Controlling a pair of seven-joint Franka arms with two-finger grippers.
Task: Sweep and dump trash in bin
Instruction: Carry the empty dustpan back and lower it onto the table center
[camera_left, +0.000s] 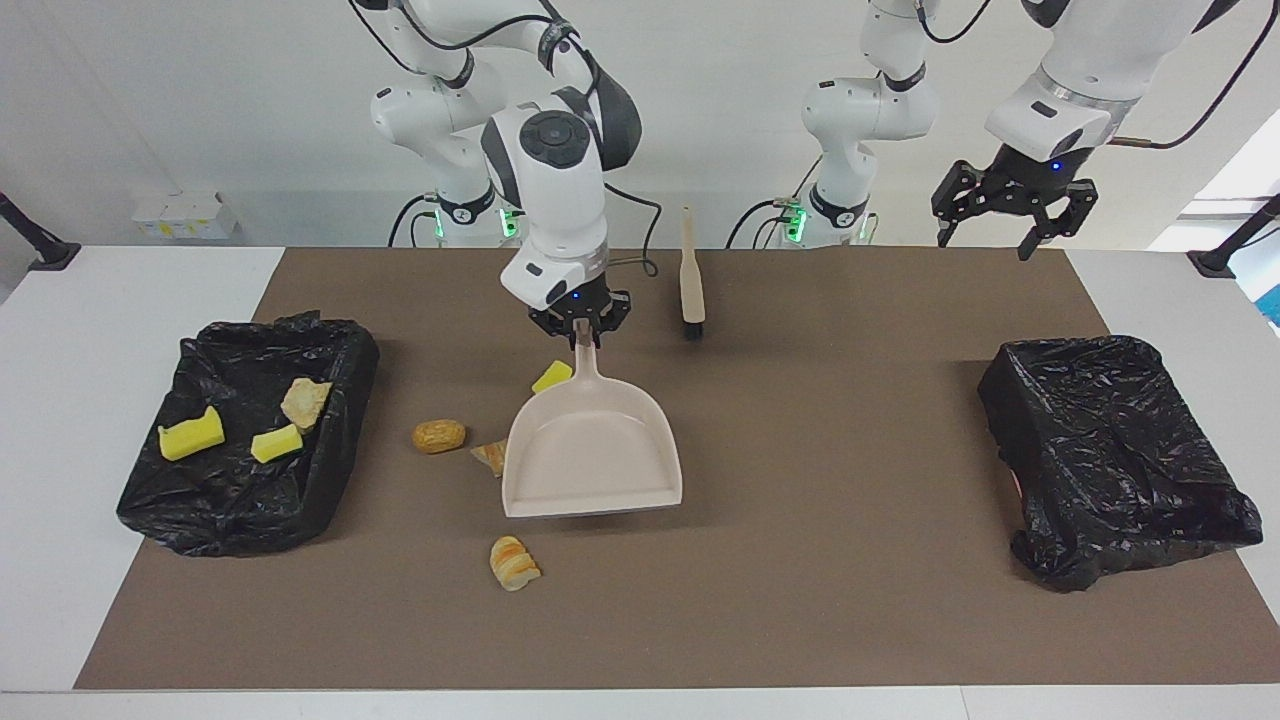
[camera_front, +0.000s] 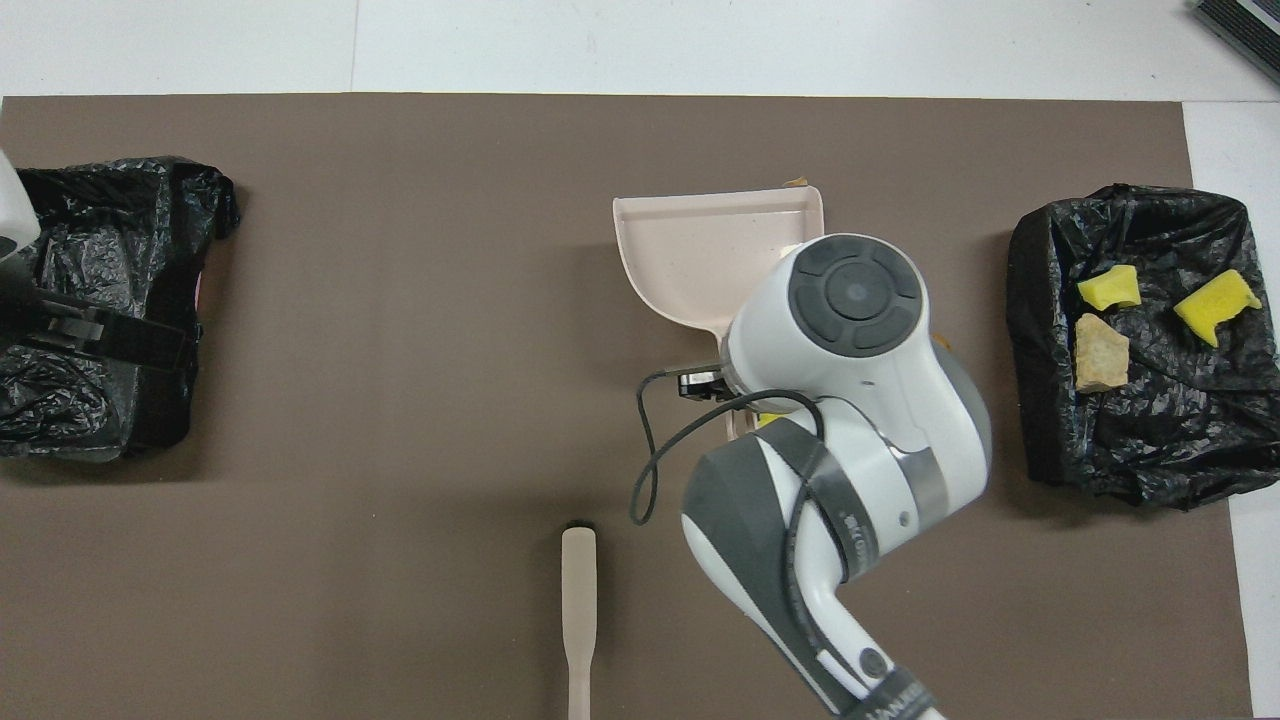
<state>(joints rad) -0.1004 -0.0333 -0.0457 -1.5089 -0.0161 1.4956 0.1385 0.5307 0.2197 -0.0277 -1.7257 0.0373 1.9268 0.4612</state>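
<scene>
The right gripper (camera_left: 579, 327) is clamped on the handle of the beige dustpan (camera_left: 592, 455), pan over the mat's middle. Four scraps of trash (camera_left: 439, 436) lie around it; three sit in the black-lined bin (camera_left: 240, 500) at the right arm's end. The left gripper (camera_left: 1012, 228) waits wide open, empty

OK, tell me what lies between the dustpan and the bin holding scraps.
In the facing view, two bread-like scraps lie on the mat between the dustpan and the bin.
</scene>
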